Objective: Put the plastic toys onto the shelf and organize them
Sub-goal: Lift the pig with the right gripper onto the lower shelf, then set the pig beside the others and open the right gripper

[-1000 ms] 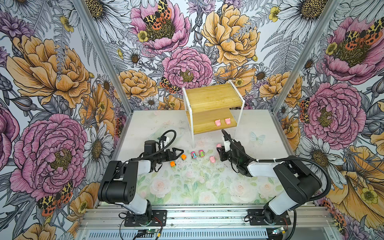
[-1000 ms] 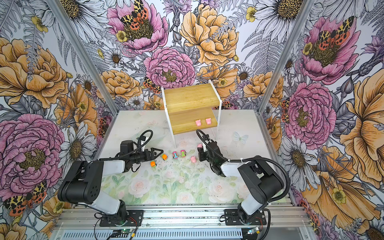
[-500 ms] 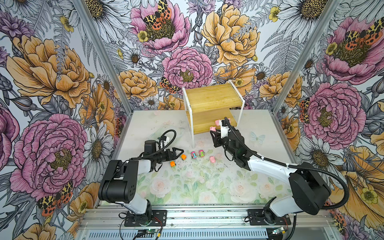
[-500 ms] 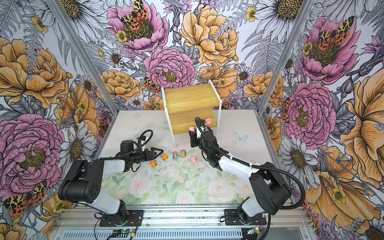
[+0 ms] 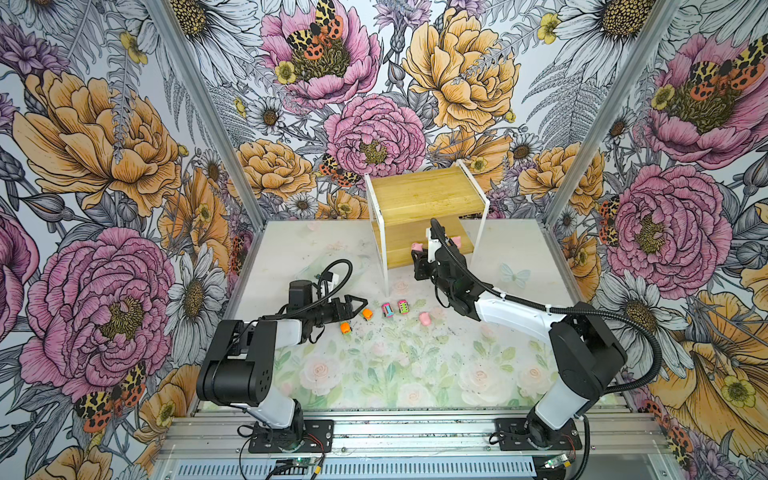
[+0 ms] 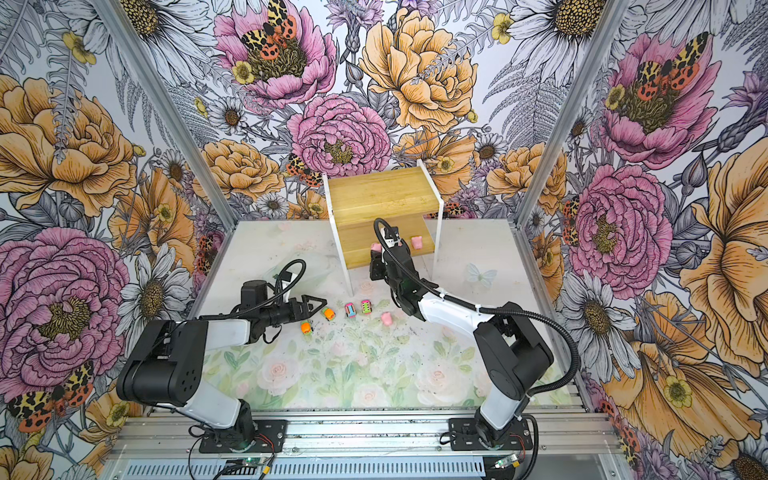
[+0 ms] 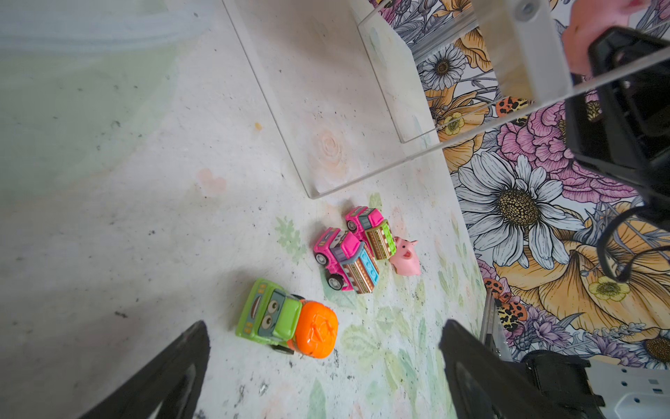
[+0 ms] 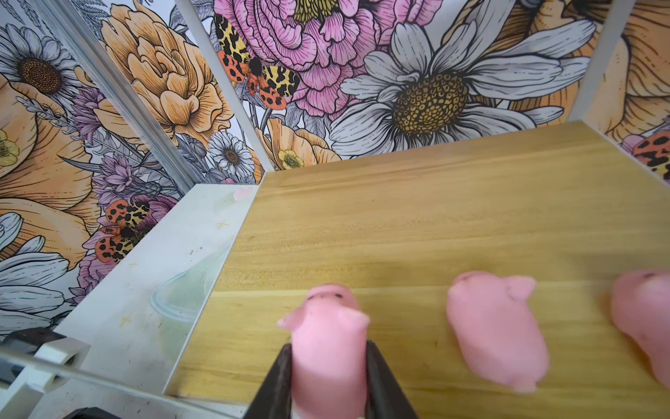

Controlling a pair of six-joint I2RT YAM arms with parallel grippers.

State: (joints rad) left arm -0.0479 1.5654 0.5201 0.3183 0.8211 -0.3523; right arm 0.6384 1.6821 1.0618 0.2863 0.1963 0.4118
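The right gripper (image 8: 328,377) is squeezed tight on a small soft pink pig toy (image 8: 326,326). It holds this pig low over the lower wooden board (image 8: 235,344) of the little two-step bamboo shelf with thin white legs (image 5: 428,199). The shelf stands at 12 o'clock on the flowery table (image 5: 415,374). Whether the pig touches the board cannot be told.

A second pink pig (image 8: 496,326) and a third pink pig (image 8: 645,319) lie on that board. In a top view the held pig is at their 9 o'clock, likely so the pigs make one neat row.

The left gripper (image 7: 324,326) is spread wide and holds nothing. It sits low, pointing at an orange-and-green toy car (image 7: 286,323), probably to pick it up next.

Toward 3 o'clock from that car sit a pink car with a blue top (image 7: 346,261), a pink car with a green top (image 7: 369,232) and a loose pink pig (image 7: 406,255). Another orange-and-green car (image 5: 345,328) sits by the left gripper. These five toys wait on the table, so much of the job is not yet done.
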